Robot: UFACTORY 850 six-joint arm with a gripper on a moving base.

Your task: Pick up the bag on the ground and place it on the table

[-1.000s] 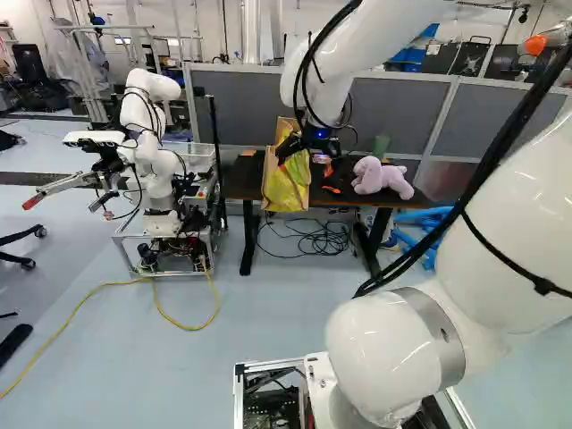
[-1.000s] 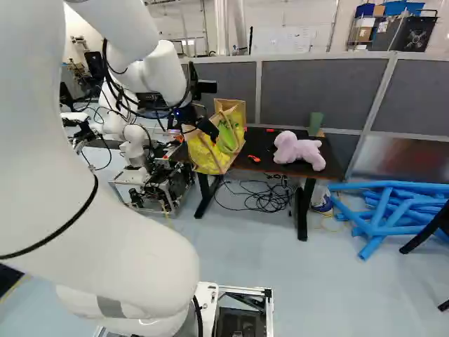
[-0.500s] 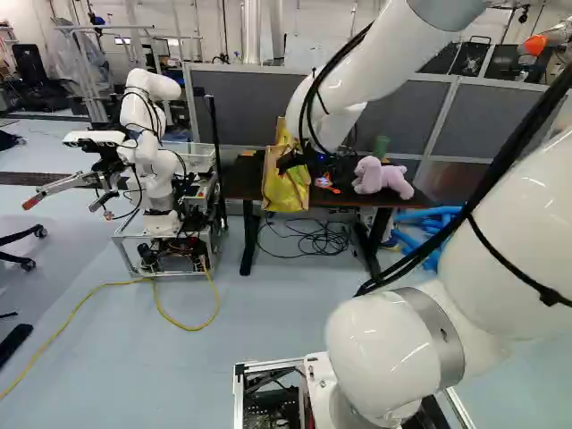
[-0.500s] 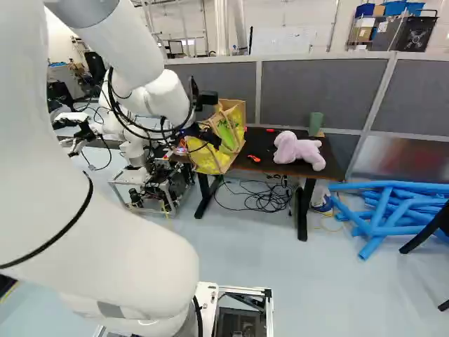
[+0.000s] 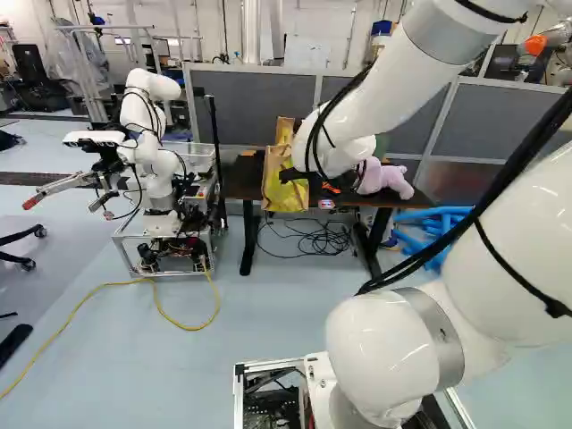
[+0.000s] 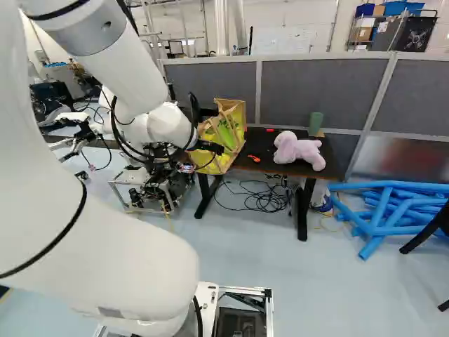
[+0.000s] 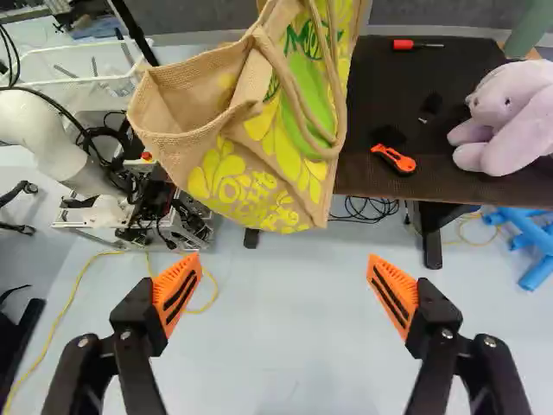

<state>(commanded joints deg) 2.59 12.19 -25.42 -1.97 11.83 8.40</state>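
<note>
My gripper [image 6: 212, 148] is in front of the bag [image 6: 228, 133] in the right base view. The bag, tan with yellow and green print, stands leaning at one end of the dark table [image 6: 263, 146], its lower part hanging over the front edge. In the wrist view, the gripper [image 7: 283, 290] is open, its orange pads wide apart with only floor showing between them. Ahead of the fingers and apart from them is the bag [image 7: 251, 138], with its mouth gaping and its handles loose.
On the table lie a lilac plush toy [image 6: 298, 149], an orange cutter [image 7: 394, 158] and a red screwdriver [image 7: 416, 44]. Another robot [image 5: 152, 170] stands beside the table. Cables [image 6: 259, 196] lie beneath it; blue tubes [image 6: 386, 210] are piled beyond. Grey partitions [image 6: 323, 91] stand behind.
My arm's wrist has come down and the gripper has swung to a more level pose, lower before the bag. The bag shows no clear shift, and the base has stayed put.
</note>
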